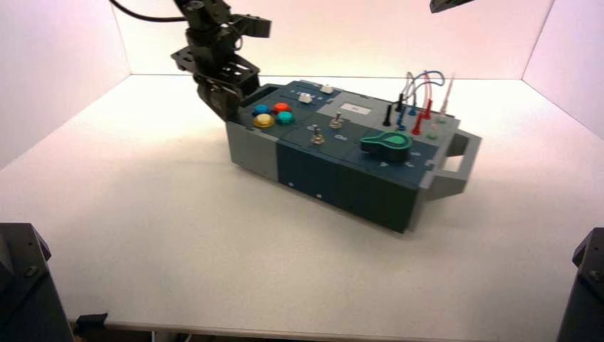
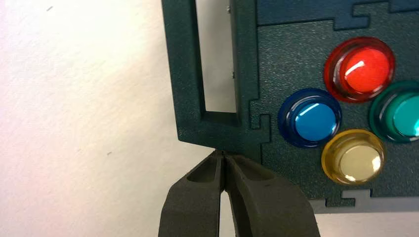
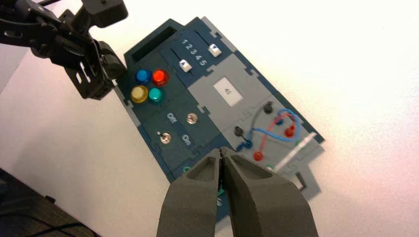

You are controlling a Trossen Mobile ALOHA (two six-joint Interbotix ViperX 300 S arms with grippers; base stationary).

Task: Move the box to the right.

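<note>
The box [image 1: 335, 167] lies on the white desk [image 1: 178, 235], turned at an angle, with its button end toward the left and far side and its wire end toward the right. The left gripper [image 2: 223, 154] is at the button end of the box; its fingers [image 2: 197, 197] are closed together, holding nothing, and their tips meet the edge of the dark-blue end handle [image 2: 190, 74] at its corner — just beside the blue button [image 2: 310, 118]. Around that button sit the red button [image 2: 359, 69], the teal button [image 2: 398, 113] and the yellow button [image 2: 353, 157].

The right gripper [image 3: 223, 152] hangs high above the box, well apart from it, with its fingers [image 3: 267, 197] also pressed shut and empty. From there the box shows two white sliders [image 3: 200, 57] beside a scale lettered 1 2 3 4 5, two toggle switches [image 3: 179, 128] between "Off" and "On" labels, and red, blue and black wires [image 3: 269, 131] plugged into the grey panel. The green knob [image 1: 386, 145] sits near the front edge — between the switches and the grey handle [image 1: 456, 167] at the right end.
</note>
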